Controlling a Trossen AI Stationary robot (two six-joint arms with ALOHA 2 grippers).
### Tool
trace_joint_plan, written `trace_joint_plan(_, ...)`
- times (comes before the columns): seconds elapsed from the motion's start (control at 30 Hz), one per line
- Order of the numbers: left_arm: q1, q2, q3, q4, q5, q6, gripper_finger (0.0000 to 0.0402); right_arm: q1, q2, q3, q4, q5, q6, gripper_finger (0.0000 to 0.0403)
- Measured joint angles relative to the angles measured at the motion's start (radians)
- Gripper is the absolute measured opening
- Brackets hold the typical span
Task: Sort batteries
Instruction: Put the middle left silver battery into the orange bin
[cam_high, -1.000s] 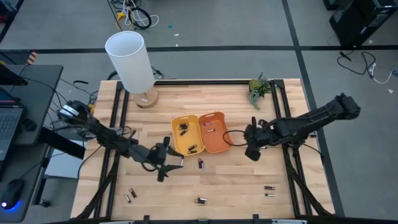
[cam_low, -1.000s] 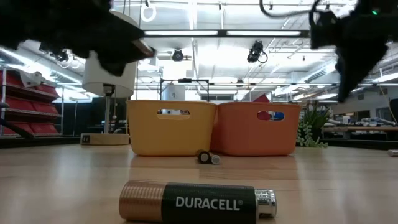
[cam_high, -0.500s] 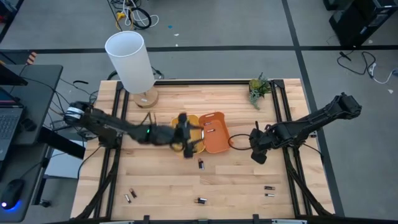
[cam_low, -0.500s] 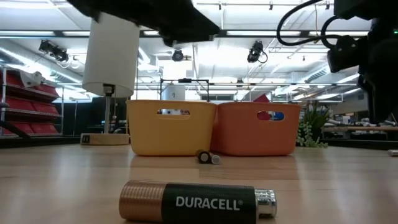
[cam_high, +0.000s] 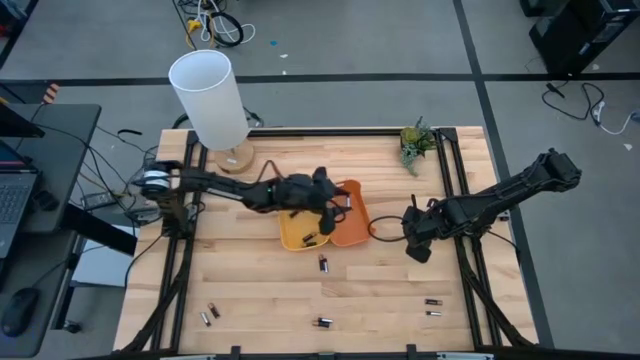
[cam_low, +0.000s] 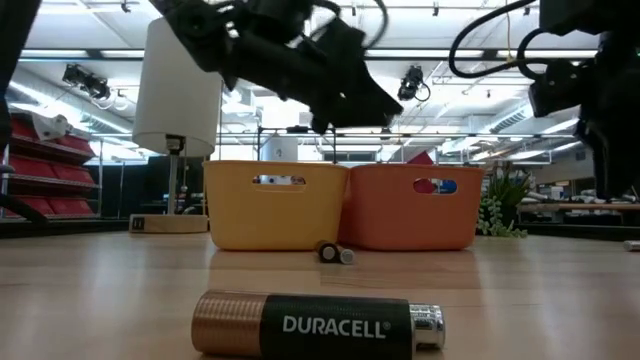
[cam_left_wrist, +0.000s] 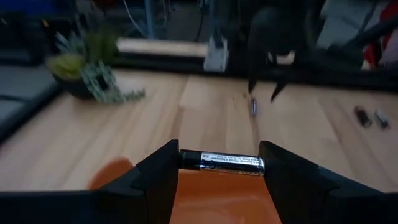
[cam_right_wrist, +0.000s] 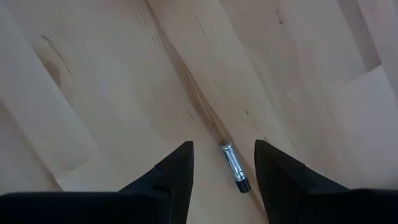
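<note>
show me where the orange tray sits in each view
High view: orange tray mid-table, partly under the left hand, touching the yellow tray.
Low view: right of the yellow tray, orange tray centre-right.
Left wrist view: orange surface below the held battery.
Right wrist view: not in it.
Shared landmark: the yellow tray beside it.

Both arms black, slim, multi-jointed. Left arm (cam_high: 215, 185): silvery ring at base end, thin black cables along links. Right arm (cam_high: 500, 195): bulkier elbow, looped black cable near wrist. Fingers (cam_left_wrist: 158, 177) matte black, wedge-shaped, flat inner faces; same on right fingers (cam_right_wrist: 177, 171).
</note>
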Motion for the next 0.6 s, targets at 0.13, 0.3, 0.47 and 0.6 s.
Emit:
trace_joint_plan(0.13,0.000,0.063,0.086,-0.134,0.005,-0.005,0.0224,0.000,0.000,0.000,-0.038,-0.009,0.006,0.0155)
trace_joint_plan(0.3,-0.002,0.084,0.155,-0.277,0.006,0.030,0.0237,0.000,0.001,0.000,-0.048,0.011,0.063,0.0154)
trace_joint_plan(0.47,-0.008,0.085,0.167,-0.311,0.004,0.050,0.0265,0.009,0.018,-0.015,-0.038,-0.006,0.056,0.0154)
trace_joint_plan(0.6,-0.008,0.084,0.167,-0.317,0.003,0.047,0.0269,0.025,0.040,-0.073,0.029,-0.043,0.078,0.0155)
